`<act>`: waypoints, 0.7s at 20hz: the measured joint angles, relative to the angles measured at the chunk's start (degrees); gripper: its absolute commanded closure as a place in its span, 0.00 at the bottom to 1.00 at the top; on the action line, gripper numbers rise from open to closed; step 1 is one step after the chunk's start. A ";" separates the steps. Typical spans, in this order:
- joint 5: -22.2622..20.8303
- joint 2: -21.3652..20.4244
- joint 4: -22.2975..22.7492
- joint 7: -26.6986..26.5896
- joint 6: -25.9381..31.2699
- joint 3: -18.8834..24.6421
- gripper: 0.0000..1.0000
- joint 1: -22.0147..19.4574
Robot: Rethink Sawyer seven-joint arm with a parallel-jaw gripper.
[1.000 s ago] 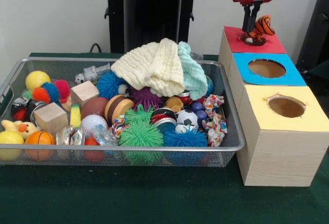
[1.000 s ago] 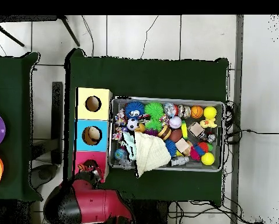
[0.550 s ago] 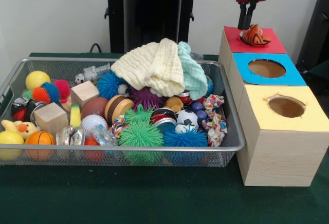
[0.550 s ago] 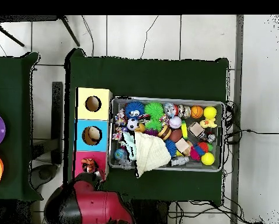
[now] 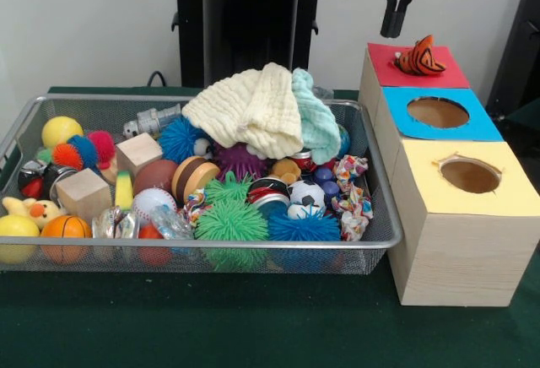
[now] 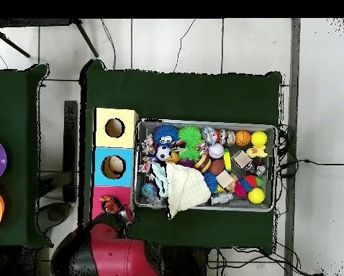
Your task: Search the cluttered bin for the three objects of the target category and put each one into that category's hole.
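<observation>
Tiger toy (image 5: 418, 57) on the red box (image 5: 384, 71) looks soft and light; pinch its middle, since your fingers (image 5: 395, 29) hang nearly closed, empty.

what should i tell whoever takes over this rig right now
Claw: empty, fingers close together, hanging above the red box; whether fully shut is unclear.
Striped orange toy: lying on top of the red box, over its hole, not gone in.
Wire bin: full of balls, blocks, spiky toys and a yellow cloth.
Blue box and yellow box: holes open, nothing seen sticking out.
Done: one toy brought to the red box.
Left: get it into the hole, then probably search the bin for the others.
</observation>
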 measured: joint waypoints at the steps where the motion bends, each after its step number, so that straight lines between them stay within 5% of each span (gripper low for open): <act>1: 0.00 -0.12 -0.17 0.00 0.22 -0.24 1.00 -0.04; 14: 1.79 -1.86 -0.36 0.00 0.85 3.08 1.00 -4.89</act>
